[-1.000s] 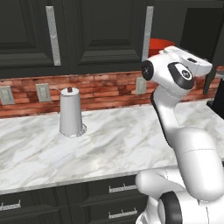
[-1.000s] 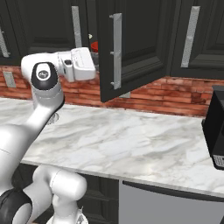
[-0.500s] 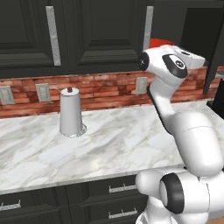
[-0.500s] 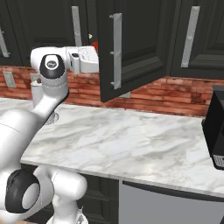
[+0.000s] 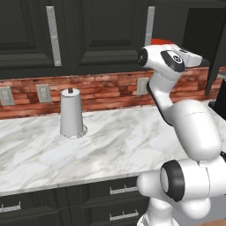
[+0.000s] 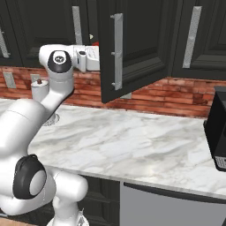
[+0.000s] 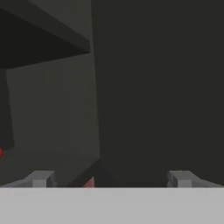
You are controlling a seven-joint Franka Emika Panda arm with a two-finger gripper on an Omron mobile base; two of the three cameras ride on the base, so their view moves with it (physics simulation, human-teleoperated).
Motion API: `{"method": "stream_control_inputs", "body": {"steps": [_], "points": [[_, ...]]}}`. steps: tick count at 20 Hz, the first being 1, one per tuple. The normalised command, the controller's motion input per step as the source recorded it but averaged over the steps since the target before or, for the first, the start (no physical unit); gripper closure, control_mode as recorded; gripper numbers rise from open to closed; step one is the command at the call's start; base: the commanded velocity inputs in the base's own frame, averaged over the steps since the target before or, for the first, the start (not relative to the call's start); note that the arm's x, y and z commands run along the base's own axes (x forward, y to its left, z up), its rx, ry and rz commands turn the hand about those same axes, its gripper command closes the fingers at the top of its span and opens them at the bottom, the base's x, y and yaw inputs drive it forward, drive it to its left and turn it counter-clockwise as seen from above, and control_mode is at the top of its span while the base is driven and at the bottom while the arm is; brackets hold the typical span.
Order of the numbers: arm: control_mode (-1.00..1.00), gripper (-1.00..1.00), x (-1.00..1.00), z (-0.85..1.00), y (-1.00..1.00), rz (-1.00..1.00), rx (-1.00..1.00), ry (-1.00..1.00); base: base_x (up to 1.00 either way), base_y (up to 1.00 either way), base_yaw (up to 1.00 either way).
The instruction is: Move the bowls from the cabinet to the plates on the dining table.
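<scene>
The glossy plain red round bowl [image 5: 162, 42] sits inside the black wall cabinet [image 6: 132, 39], showing as a red curve just above and behind the white arm's wrist in the left base view. In the right base view a sliver of red [image 6: 95, 43] peeks out just above the hand, beside the edge of the open door. In the hand view a small red patch [image 7: 1, 152] lies at the far left edge, well to the left of the left fingertip [image 7: 40, 178], and another reddish spot [image 7: 89, 182] sits low between the two tips; what that spot belongs to cannot be told.

The two-finger gripper [image 7: 110, 179] points into the dark cabinet interior with its jaws spread as wide as they go and nothing between them. Ahead of the jaws stand the cabinet's dark inner wall and a shelf edge above left.

The panelled cabinet door with its long vertical silver bar handle [image 6: 117, 50] hangs open just to the right of the hand in the right base view.

Below the jaws lies the white-grey veined marble counter [image 5: 110, 145] backed by the red brick wall [image 5: 106, 90]. Well to the left of the gripper, a white paper towel roll [image 5: 71, 112] stands upright on the counter. A black appliance [image 6: 217, 128] sits on the counter far to the right.
</scene>
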Motion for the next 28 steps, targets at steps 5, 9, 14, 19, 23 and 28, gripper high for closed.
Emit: {"method": "stream_control_inputs", "body": {"steps": [5, 9, 14, 19, 23, 28], "points": [[-1.0, -1.0, 0.11, -0.12, -0.17, -0.03, 0.0, -0.01, 0.0, 0.0, 0.0], [-1.0, -1.0, 0.15, -0.08, -0.17, -0.05, 0.0, -0.01, 0.0, 0.0, 0.0], [-1.0, -1.0, 0.06, 0.0, -0.22, -0.05, 0.02, 0.0, 0.0, 0.0, 0.0], [-1.0, -1.0, -0.01, 0.0, -0.23, -0.07, 0.04, 0.02, 0.0, 0.0, 0.0], [-1.0, -1.0, -0.07, 0.0, -0.24, -0.08, 0.04, 0.02, 0.0, 0.0, 0.0], [-1.0, -1.0, -0.36, 0.01, -0.01, -0.13, 0.02, -0.01, 0.0, 0.0, 0.0]]}}
